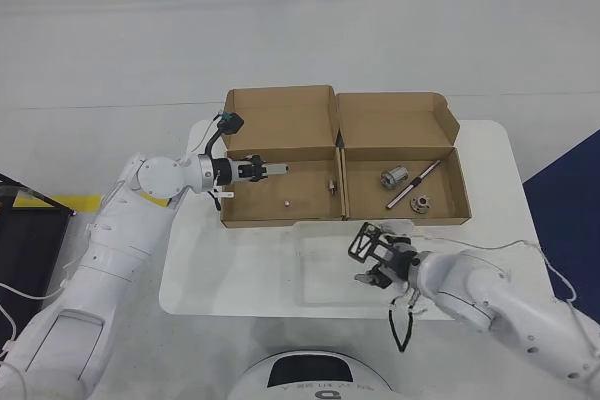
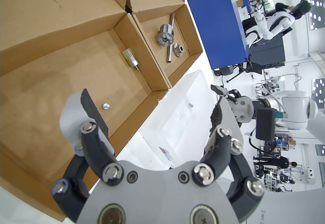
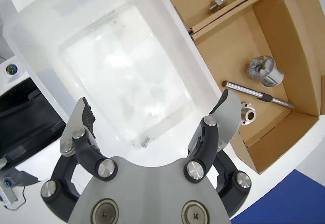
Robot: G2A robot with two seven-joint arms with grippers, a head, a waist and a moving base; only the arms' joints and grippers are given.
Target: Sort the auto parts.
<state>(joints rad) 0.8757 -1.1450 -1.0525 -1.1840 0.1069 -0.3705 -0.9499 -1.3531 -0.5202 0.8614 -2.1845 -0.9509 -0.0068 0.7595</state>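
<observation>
One small screw lies on its side in the clear tray, at the edge of the tray's floor and close by a wall. The right pincer hangs above the tray, jaws spread wide with nothing between them, and the screw lies below it. The left pincer is likewise wide and empty, over the left box, where a small bolt and a stepped metal part lie well apart. The right box holds a rod, a hub and a flange.

The screw looks light, rigid and smooth, and the tray floor is slick plastic (so it will likely skate or roll if one pad reaches it first). I judge the best hold is across the shank just under the head. The pads should close together, set along the wall so that neither finger fouls it. A gentle squeeze should do.
</observation>
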